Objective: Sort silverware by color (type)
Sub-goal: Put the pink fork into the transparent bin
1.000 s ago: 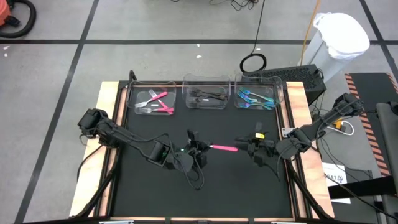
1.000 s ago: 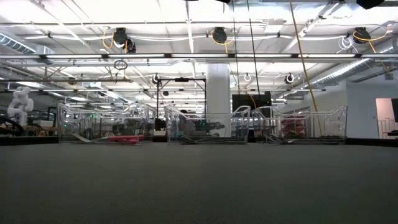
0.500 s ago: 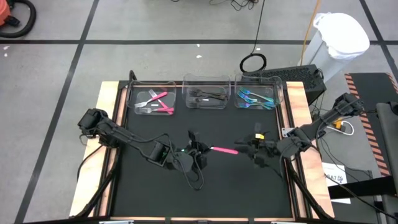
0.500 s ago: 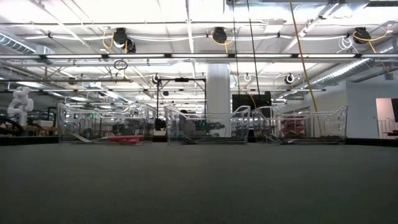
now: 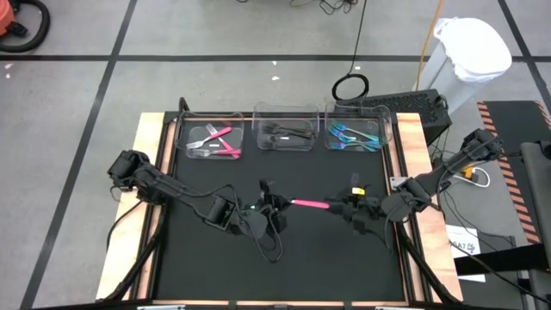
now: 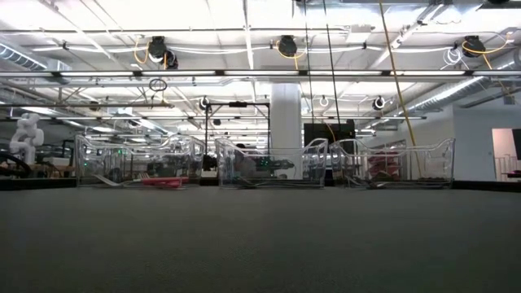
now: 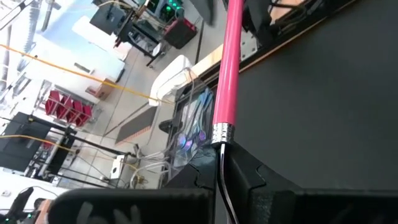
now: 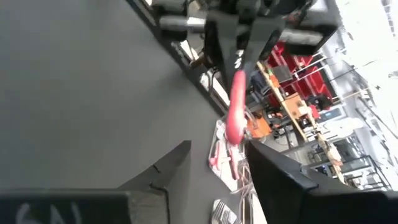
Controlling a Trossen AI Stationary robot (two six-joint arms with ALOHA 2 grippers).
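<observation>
A pink-handled piece of silverware (image 5: pixel 308 205) hangs level above the black mat at mid-table. My left gripper (image 5: pixel 278 208) is shut on its metal end, and the head is hidden between the fingers. The pink handle (image 7: pixel 226 68) points toward the table's right edge. My right gripper (image 5: pixel 338 207) is open. Its fingers stand on either side of the handle's free end (image 8: pixel 233 127), with a gap showing. More silverware lies in three clear bins at the far edge: pink pieces (image 5: pixel 215 140), black pieces (image 5: pixel 288 133) and teal pieces (image 5: pixel 353 136). My left gripper pinches the thin metal neck (image 7: pixel 221 158) just below the silver collar of the pink handle, between its two fingers (image 7: pixel 261 180). The fingers come nearly level from the table's left side and lie along the piece. It is lifted clear of the mat, and the handle sticks out beyond the fingertips.
The three clear bins (image 6: pixel 273 167) stand side by side along the mat's far edge. A wooden border (image 5: pixel 153 172) frames the black mat (image 5: pixel 284 267). A black case and a white bin (image 5: pixel 469 52) lie beyond the table's far right corner.
My right gripper has turned a little at the wrist beside the handle's free end. The pink piece and my left gripper have kept still.
</observation>
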